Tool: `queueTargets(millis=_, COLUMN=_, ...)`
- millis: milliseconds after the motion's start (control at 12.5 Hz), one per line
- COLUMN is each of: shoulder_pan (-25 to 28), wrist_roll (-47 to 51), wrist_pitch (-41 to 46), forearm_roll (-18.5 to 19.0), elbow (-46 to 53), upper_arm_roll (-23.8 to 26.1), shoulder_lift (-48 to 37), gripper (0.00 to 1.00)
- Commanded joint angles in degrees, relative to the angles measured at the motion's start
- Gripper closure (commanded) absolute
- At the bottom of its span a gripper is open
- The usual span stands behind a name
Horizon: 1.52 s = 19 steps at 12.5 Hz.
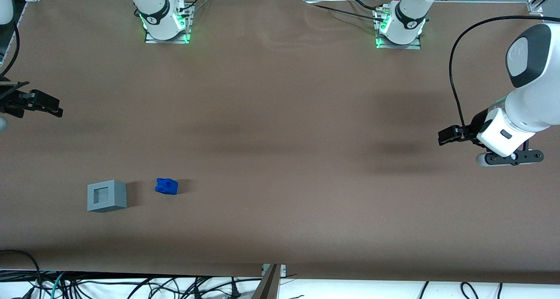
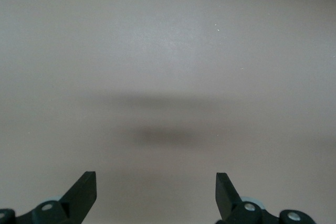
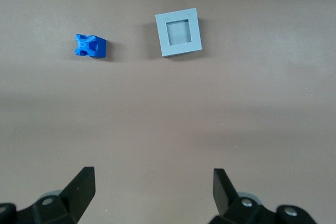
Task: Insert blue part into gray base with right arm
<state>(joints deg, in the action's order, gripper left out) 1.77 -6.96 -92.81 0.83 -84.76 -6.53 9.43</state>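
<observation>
Task not begun: gripper (image 3: pixel 152 190) jaws open, empty; blue part (image 3: pixel 90 46) and gray base (image 3: pixel 178 32) lie apart, well ahead of jaws; pick & insert remain.

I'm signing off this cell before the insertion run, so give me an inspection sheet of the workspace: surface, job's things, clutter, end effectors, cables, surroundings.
Surface: brown table cover, bare apart from two parts.
Job's things: gray base resting on the table with its square recess empty and facing up; blue part beside it, apart, not inserted.
Clutter: nothing seen.
End effectors: right arm's end effector open, holding nothing, nearer to the front camera than both parts.
Cables: black cable arching at the parked arm; loose cables below the table's near edge.
Surroundings: two arm bases lit green.
</observation>
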Motion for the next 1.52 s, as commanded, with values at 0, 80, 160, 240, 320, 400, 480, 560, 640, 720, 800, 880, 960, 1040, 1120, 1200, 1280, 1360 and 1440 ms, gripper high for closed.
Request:
queueTargets(millis=0, shoulder_pan=-0.5, wrist_roll=-0.2, wrist_pitch=-0.4, forearm_roll=-0.7, elbow=-0.7, upper_arm_roll=0.4, shoulder_lift=-0.6, gripper=0.01)
queueTargets(millis=80, shoulder_pan=-0.5, wrist_roll=0.0, wrist_pitch=-0.4, forearm_roll=-0.8, elbow=-0.7, upper_arm_roll=0.4, shoulder_lift=-0.6, gripper=0.01)
queueTargets(millis=160, shoulder_pan=-0.5, wrist_roll=0.0, wrist_pitch=-0.4, forearm_roll=-1.0, elbow=-0.7, upper_arm_roll=0.4, shoulder_lift=-0.6, gripper=0.01)
queueTargets(millis=240, shoulder_pan=-0.5, wrist_roll=0.0, wrist_pitch=-0.4, forearm_roll=-1.3, elbow=-0.6, upper_arm_roll=0.4, shoulder_lift=-0.6, gripper=0.01)
queueTargets(millis=320, shoulder_pan=-0.5, wrist_roll=-0.1, wrist_pitch=-0.4, forearm_roll=-1.2, elbow=-0.7, upper_arm_roll=0.5, shoulder_lift=-0.6, gripper=0.01)
queueTargets(millis=400, shoulder_pan=-0.5, wrist_roll=-0.1, wrist_pitch=-0.4, forearm_roll=-1.3, elbow=-0.6, upper_arm_roll=0.4, shoulder_lift=-0.6, gripper=0.01)
queueTargets(millis=480, shoulder_pan=-0.5, wrist_roll=-0.1, wrist_pitch=-0.4, forearm_roll=-1.3, elbow=-0.6, upper_arm_roll=0.4, shoulder_lift=-0.6, gripper=0.01)
queueTargets(millis=560, shoulder_pan=-0.5, wrist_roll=-0.1, wrist_pitch=-0.4, forearm_roll=-1.2, elbow=-0.6, upper_arm_roll=0.4, shoulder_lift=-0.6, gripper=0.01)
queueTargets(millis=640, shoulder_pan=-0.5, wrist_roll=0.0, wrist_pitch=-0.4, forearm_roll=-1.2, elbow=-0.7, upper_arm_roll=0.4, shoulder_lift=-0.6, gripper=0.01)
queueTargets(millis=720, shoulder_pan=-0.4, wrist_roll=0.0, wrist_pitch=-0.4, forearm_roll=-1.3, elbow=-0.6, upper_arm_roll=0.5, shoulder_lift=-0.6, gripper=0.01)
queueTargets(millis=800, shoulder_pan=-0.4, wrist_roll=0.0, wrist_pitch=-0.4, forearm_roll=-1.2, elbow=-0.7, upper_arm_roll=0.5, shoulder_lift=-0.6, gripper=0.01)
queueTargets(millis=880, shoulder_pan=-0.4, wrist_roll=0.0, wrist_pitch=-0.4, forearm_roll=-1.2, elbow=-0.7, upper_arm_roll=0.5, shoulder_lift=-0.6, gripper=0.01)
queueTargets(millis=960, shoulder_pan=-0.4, wrist_roll=0.0, wrist_pitch=-0.4, forearm_roll=-1.2, elbow=-0.6, upper_arm_roll=0.5, shoulder_lift=-0.6, gripper=0.01)
queueTargets(millis=1040, shoulder_pan=-0.4, wrist_roll=0.0, wrist_pitch=-0.4, forearm_roll=-1.2, elbow=-0.7, upper_arm_roll=0.5, shoulder_lift=-0.6, gripper=0.01)
queueTargets(millis=1120, shoulder_pan=-0.4, wrist_roll=0.1, wrist_pitch=-0.4, forearm_roll=-1.2, elbow=-0.7, upper_arm_roll=0.5, shoulder_lift=-0.6, gripper=0.01)
queueTargets(millis=1200, shoulder_pan=-0.4, wrist_roll=0.2, wrist_pitch=-0.4, forearm_roll=-1.2, elbow=-0.6, upper_arm_roll=0.5, shoulder_lift=-0.6, gripper=0.01)
queueTargets(millis=1280, shoulder_pan=-0.4, wrist_roll=0.2, wrist_pitch=-0.4, forearm_roll=-1.2, elbow=-0.7, upper_arm_roll=0.5, shoulder_lift=-0.6, gripper=0.01)
queueTargets(millis=1360, shoulder_pan=-0.4, wrist_roll=0.2, wrist_pitch=-0.4, forearm_roll=-1.2, elbow=-0.7, upper_arm_roll=0.5, shoulder_lift=-0.6, gripper=0.01)
queueTargets(millis=1440, shoulder_pan=-0.4, wrist_roll=0.2, wrist_pitch=-0.4, forearm_roll=-1.2, elbow=-0.7, upper_arm_roll=0.5, shoulder_lift=-0.6, gripper=0.01)
